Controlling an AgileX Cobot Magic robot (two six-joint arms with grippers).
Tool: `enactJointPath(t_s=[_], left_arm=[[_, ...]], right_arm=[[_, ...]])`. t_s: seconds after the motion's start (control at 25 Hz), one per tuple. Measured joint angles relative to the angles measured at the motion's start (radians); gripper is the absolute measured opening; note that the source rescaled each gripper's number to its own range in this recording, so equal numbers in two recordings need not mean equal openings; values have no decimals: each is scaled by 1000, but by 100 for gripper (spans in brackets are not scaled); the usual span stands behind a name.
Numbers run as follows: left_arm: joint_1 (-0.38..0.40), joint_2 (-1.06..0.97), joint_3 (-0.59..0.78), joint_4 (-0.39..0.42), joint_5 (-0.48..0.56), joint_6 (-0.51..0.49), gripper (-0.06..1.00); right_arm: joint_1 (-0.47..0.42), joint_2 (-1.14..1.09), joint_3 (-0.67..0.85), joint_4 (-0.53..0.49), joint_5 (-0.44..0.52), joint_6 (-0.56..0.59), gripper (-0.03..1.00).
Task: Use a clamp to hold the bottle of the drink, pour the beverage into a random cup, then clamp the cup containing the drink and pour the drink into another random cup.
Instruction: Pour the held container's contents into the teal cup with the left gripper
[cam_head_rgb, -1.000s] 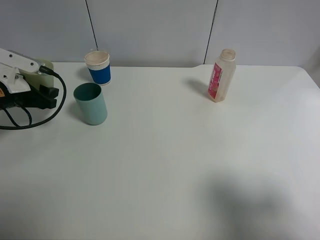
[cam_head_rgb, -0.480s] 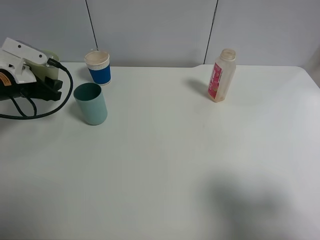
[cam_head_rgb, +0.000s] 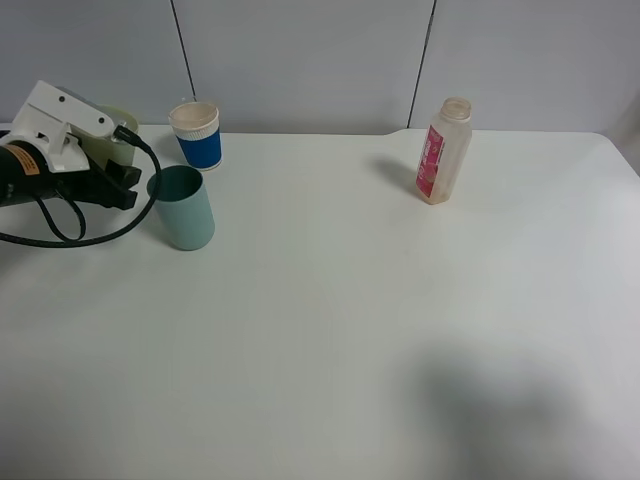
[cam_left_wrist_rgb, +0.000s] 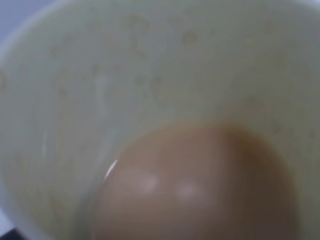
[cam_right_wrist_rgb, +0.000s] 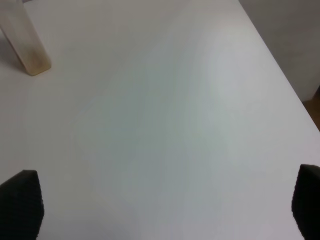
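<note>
The pale yellow-green cup (cam_head_rgb: 120, 117) sits at the far left of the table (cam_head_rgb: 350, 320), clamped between the jaws of the left gripper (cam_head_rgb: 122, 186) and clear of the surface. The left wrist view looks straight into it: the beverage (cam_left_wrist_rgb: 195, 185), peach-tan, pools low inside.

Over the last second the gripper and cup have climbed and slid inward, so the jaws now hang just beside the rim of the teal tumbler (cam_head_rgb: 183, 210), where before they were well apart. That reads as step 2 under way: the first pour looks done, and the carry toward the receiving cup is nearly finished, with the tilt not yet begun.

The blue cup (cam_head_rgb: 197, 135) stands just behind the teal tumbler. The bottle (cam_head_rgb: 442, 150) stands upright, far off on the right. The right gripper (cam_right_wrist_rgb: 162, 205) hangs with jaws spread wide over bare table, holding nothing.
</note>
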Motion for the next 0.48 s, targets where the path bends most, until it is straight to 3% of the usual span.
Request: enactJointPath(t_s=[0.48], left_arm=[[0,-1,0,31,14,3,1]], right_arm=[[0,0,0,0,0,0,99]])
